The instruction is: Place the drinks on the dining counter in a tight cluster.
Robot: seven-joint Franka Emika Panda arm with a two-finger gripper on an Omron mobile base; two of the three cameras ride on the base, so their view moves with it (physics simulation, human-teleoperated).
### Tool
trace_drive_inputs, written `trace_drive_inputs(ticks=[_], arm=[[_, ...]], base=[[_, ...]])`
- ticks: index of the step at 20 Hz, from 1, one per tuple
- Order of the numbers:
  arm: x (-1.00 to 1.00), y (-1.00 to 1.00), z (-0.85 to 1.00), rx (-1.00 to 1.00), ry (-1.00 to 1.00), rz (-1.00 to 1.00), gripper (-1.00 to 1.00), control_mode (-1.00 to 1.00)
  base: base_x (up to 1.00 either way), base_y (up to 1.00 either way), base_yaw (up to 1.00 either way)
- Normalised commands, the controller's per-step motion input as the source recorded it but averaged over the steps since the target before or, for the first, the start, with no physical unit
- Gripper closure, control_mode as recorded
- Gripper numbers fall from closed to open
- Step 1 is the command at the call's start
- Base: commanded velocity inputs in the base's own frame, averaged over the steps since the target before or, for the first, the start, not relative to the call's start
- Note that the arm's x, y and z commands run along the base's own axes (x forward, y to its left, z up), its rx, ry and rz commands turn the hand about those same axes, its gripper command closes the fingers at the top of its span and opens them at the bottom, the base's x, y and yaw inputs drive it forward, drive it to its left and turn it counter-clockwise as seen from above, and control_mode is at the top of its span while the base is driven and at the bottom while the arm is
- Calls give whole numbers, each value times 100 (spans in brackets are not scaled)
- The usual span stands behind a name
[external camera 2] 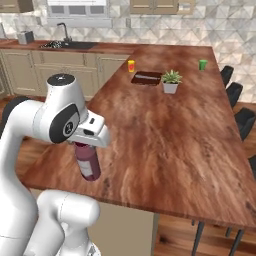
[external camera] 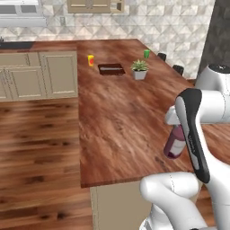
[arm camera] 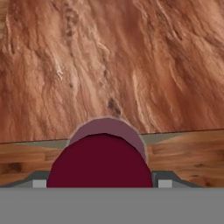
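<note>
Near dining counter (external camera 2: 165,135) edge | claw (external camera 2: 88,148) grips purple-capped bottle (external camera 2: 88,161)

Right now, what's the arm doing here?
The gripper has the stout purple-capped bottle between its jaws at the near end of the dining counter. The bottle looks tilted; whether its base touches the wood is hard to tell. At the far end stand an orange cup, green cup and potted plant.

Both base views flank the arm, sharing the dining counter (external camera: 121,117).
</note>
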Motion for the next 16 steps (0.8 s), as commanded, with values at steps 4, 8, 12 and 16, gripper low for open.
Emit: trace_drive_inputs(ticks=[4,8,12,16], arm=[[0,0,0,0,0,0,100,100],[0,0,0,0,0,0,100,100],[0,0,0,0,0,0,100,100],[0,0,0,0,0,0,100,100]], base=[[60,-67,17],[69,-17,2],[64,0,0],[1,0,0]])
